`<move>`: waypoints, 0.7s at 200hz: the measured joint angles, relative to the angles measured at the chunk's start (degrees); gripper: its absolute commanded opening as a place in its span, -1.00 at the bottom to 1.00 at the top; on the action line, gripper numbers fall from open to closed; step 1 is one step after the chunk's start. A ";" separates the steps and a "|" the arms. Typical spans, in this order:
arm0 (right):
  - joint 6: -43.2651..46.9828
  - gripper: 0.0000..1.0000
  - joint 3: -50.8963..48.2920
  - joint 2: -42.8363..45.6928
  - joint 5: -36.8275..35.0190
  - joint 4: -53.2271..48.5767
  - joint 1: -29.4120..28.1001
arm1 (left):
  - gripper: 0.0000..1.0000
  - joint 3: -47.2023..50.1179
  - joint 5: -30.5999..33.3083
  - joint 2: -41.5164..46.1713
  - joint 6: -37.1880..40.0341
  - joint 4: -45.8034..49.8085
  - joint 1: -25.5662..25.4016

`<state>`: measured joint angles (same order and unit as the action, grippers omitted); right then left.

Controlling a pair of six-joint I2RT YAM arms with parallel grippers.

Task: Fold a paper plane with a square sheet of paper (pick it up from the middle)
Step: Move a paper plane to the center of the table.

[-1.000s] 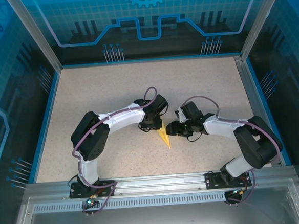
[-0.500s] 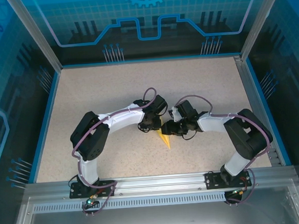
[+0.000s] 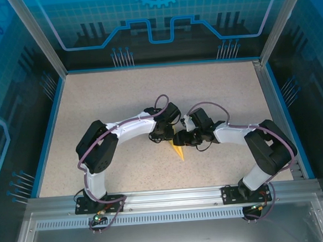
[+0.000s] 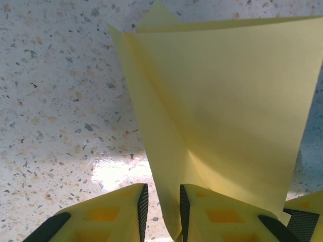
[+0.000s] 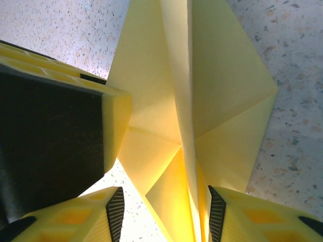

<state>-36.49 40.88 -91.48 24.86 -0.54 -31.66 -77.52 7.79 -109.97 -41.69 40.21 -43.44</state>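
The pale-yellow paper plane [image 3: 178, 151] stands on edge at the table's middle, its point toward the near edge. My left gripper [image 3: 170, 137] is shut on its folded edge. In the left wrist view the paper plane [image 4: 222, 96] rises from between the narrow jaws of the left gripper [image 4: 161, 209], lying against the right pad [image 4: 184, 206] with a thin slit on the other side. My right gripper [image 3: 181, 140] reaches in from the right. In the right wrist view the right gripper [image 5: 162, 214] stands open around the creased layers of the paper plane [image 5: 227, 96], which touch only its right pad [image 5: 217, 212].
The left gripper's yellow and black finger [image 5: 55, 131] sits close beside the right gripper's jaws. The speckled table [image 3: 110, 97] is ringed by a blue rim and metal posts [image 3: 36, 38]. Both arm bases stand on the near rail [image 3: 167, 195].
My right gripper has moved left from just beside the paper plane to straddle it, meeting the left gripper. Its jaws have narrowed a little. The left arm and the plane have stayed put.
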 measured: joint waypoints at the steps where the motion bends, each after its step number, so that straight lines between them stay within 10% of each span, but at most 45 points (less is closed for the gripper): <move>1: 0.07 -0.05 0.00 0.00 -0.02 0.00 -0.04 | -0.47 0.00 0.00 0.00 0.00 0.02 0.00; 140: 2.93 -0.48 3.32 -4.26 -6.25 -3.82 -3.98 | -0.48 0.00 0.59 0.22 0.00 0.00 0.22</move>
<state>-33.56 44.21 -95.74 18.61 -4.36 -35.64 -77.52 8.38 -109.75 -41.69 40.21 -43.22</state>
